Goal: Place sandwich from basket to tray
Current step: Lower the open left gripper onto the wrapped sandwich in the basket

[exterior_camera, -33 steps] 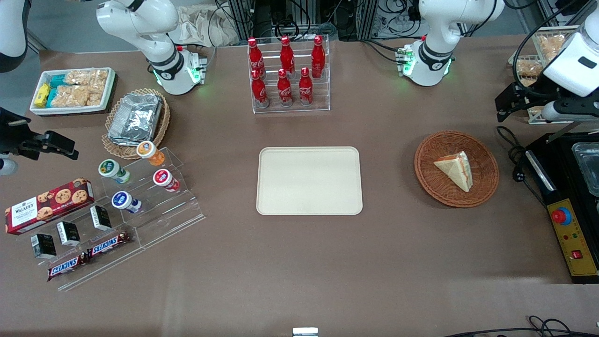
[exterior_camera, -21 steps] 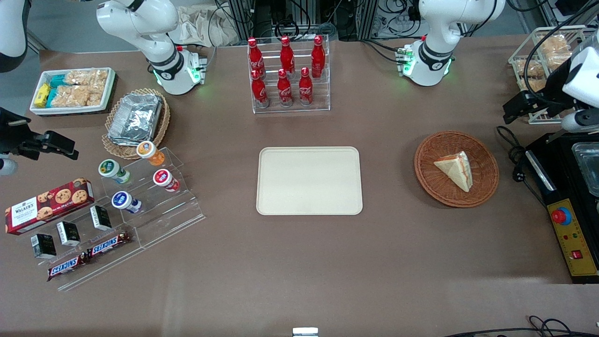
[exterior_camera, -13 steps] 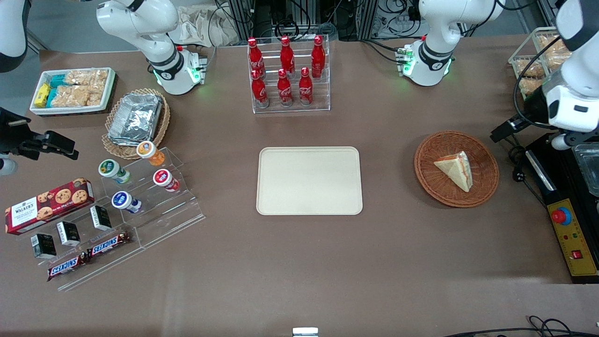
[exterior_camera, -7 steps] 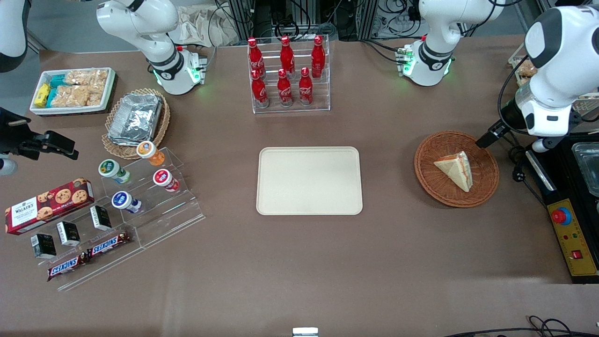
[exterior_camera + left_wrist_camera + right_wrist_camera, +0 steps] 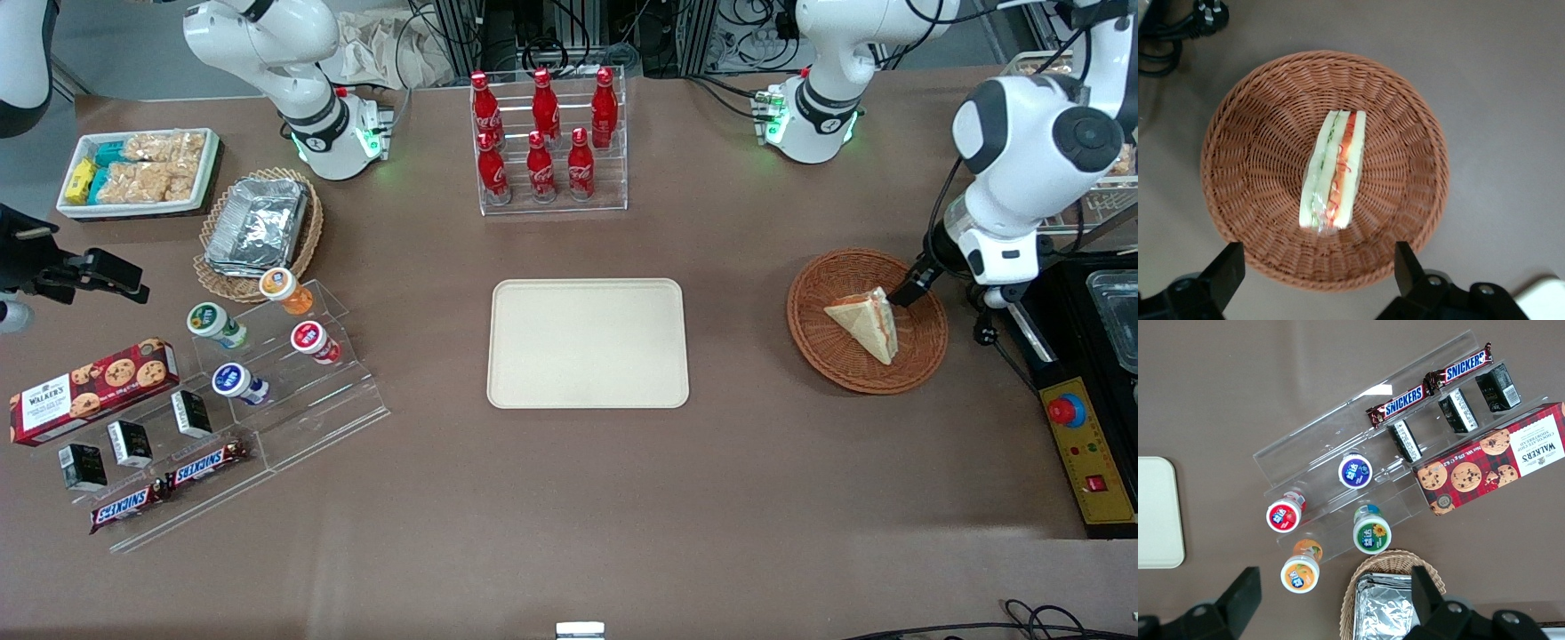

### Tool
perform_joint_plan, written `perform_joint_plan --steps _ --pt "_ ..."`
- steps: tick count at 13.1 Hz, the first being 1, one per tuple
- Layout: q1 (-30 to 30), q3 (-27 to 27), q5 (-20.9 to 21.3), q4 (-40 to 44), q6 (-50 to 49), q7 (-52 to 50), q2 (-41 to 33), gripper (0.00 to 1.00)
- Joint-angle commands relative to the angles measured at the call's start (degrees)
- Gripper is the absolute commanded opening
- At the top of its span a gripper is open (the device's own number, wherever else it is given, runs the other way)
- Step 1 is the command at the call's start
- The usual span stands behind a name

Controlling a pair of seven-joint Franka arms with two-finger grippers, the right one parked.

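The tool (image 5: 1318,277) hangs above the basket (image 5: 1245,220), its two fingers (image 5: 1405,267) spread wide apart and holding nothing. Below it the sandwich (image 5: 1333,171) lies in the middle of the basket. The tray (image 5: 588,343) sits bare at mid-desk (image 5: 569,498), well apart from them.

Arm hides part of the pincer (image 5: 909,289).

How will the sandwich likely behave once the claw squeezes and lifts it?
The sandwich, layered white bread standing on edge in the basket, is probably soft and light: it may squash or tip. The open claw hovers above it.
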Motion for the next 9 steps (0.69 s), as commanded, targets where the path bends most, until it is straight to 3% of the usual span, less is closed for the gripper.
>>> perform_joint_plan --steps 1,9 --pt "0.18 0.18 0.04 -3.43 6.42 -1.91 1.96 1.0" --pt "0.18 0.19 -0.05 -9.67 20.84 -1.91 8.29 1.0"
